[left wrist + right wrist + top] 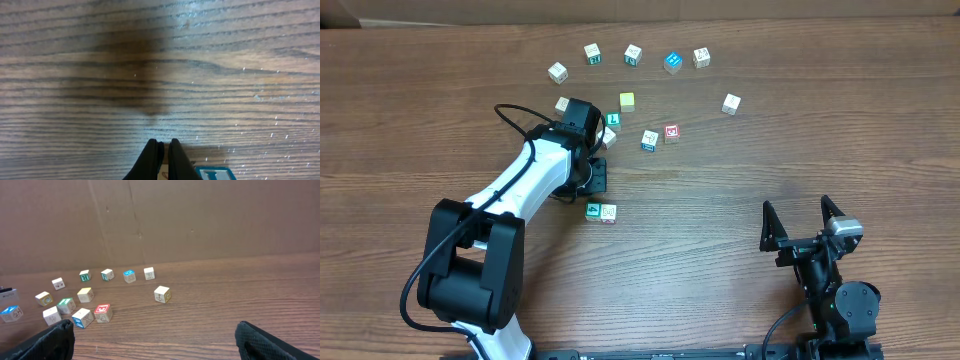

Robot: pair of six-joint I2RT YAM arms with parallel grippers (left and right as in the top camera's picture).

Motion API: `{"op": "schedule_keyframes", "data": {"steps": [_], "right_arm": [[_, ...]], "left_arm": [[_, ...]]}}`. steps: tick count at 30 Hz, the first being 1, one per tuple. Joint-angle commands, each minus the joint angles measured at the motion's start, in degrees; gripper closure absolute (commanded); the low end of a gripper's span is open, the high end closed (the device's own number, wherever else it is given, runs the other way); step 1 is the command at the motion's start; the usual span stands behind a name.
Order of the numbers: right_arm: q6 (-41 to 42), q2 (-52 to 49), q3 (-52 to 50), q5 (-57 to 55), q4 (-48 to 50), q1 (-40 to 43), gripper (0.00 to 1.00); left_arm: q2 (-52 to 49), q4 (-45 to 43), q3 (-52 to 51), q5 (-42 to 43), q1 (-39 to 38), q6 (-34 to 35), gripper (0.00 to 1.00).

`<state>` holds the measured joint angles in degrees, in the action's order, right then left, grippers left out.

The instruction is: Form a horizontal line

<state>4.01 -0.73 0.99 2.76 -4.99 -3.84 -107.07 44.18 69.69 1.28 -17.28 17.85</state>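
Observation:
Two cubes sit side by side in a short row, a green one [592, 211] and a white one [608, 212]. Farther back, the green "L" cube [613, 120] [215, 174] lies just beside my left gripper [603, 137] [162, 145]. Its fingers are shut, tips down at the table. A pale cube face [163, 175] shows through the slit behind them. The red-faced cube [671, 131] [102, 311] rests to the right, apart from both arms. My right gripper [797, 206] [160, 342] stands open and empty near the front right.
A blue "X" cube [649, 139] [81, 317] sits next to the red one, and a yellow cube [626, 101] [85, 294] behind the "L". Several more cubes arc along the back [633, 54], one alone at the right [731, 103]. A cardboard wall [160, 220] closes the far side.

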Motion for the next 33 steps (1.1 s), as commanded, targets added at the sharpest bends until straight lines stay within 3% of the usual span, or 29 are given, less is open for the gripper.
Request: {"op": "schedule_keyframes", "data": {"steps": [1, 33], "right_arm": [[-0.44, 0.57, -0.55, -0.09, 0.35, -0.33, 0.00], [-0.44, 0.57, -0.55, -0.09, 0.35, -0.33, 0.00]], "left_arm": [[-1.31, 0.55, -0.22, 0.24, -0.50, 0.57, 0.96], [-1.31, 2.51, -0.22, -2.29, -2.73, 0.55, 0.96]]}}
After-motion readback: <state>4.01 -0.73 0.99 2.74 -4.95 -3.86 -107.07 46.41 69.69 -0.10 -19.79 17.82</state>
